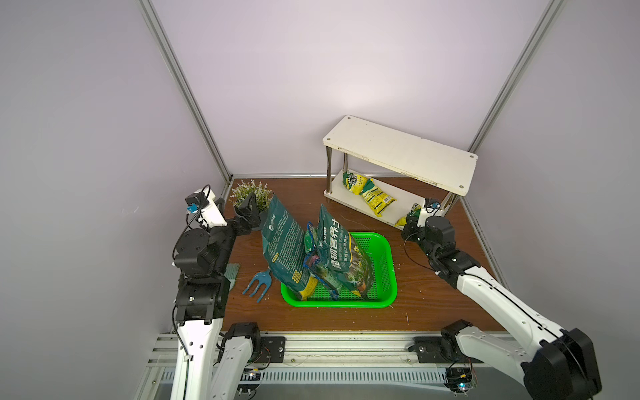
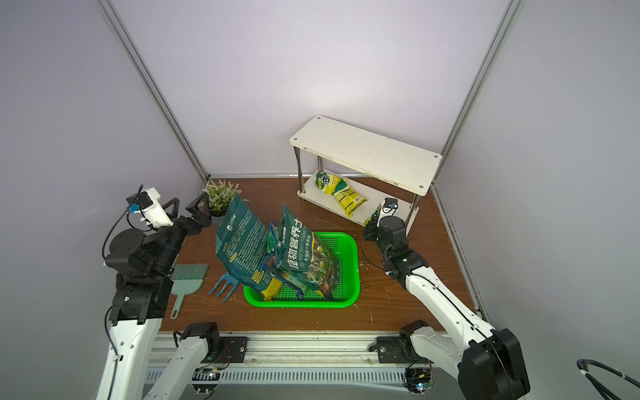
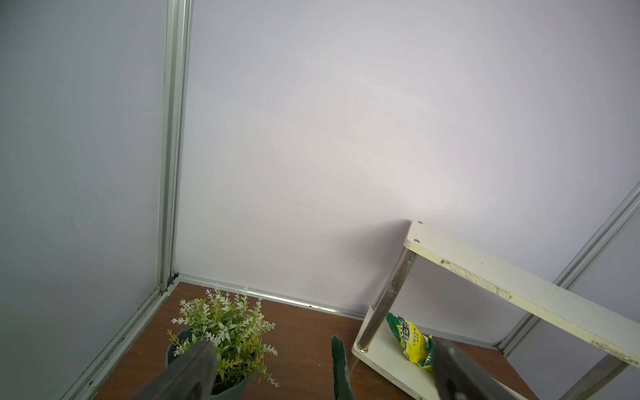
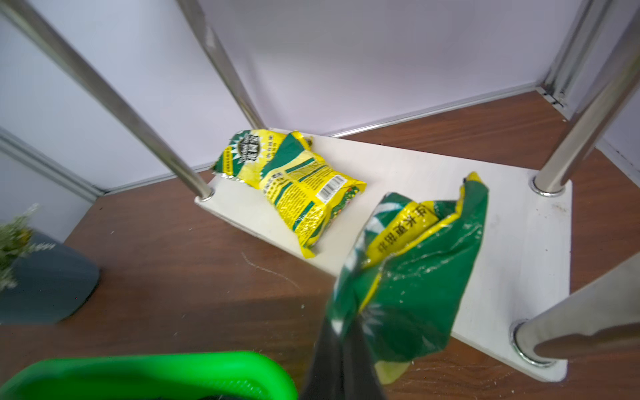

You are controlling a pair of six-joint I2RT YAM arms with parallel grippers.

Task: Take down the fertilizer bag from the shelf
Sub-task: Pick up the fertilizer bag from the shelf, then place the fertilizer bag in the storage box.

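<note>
Crumpled green-and-yellow plastic fertilizer bag (image 4: 415,270), at the near end of the lower board of the small white two-tier shelf (image 1: 398,152) with chrome legs, one bottom corner hanging past the board's edge. Pinched at its gathered top between the black fingers of the right gripper (image 4: 343,346), jaws clamped tight on the film. In both top views, that gripper tucked in close beside the shelf's near leg. Lifted clear of the board or resting on it: impossible to tell. Farther along the same board, a second bag (image 4: 294,183), yellow and green, lying flat and apart from the held one.

Near the shelf, on the brown wooden table (image 1: 433,294), a bright green perforated plastic basket (image 1: 346,304) holding tall dark green bags (image 1: 287,249), leaning. Past the basket, a blue plastic garden fork (image 1: 256,282), a teal hand brush and a small potted plant (image 1: 249,194) with pale sprigs. Left gripper (image 2: 188,207) raised beside the plant, jaws spread wide, grasping nothing.
</note>
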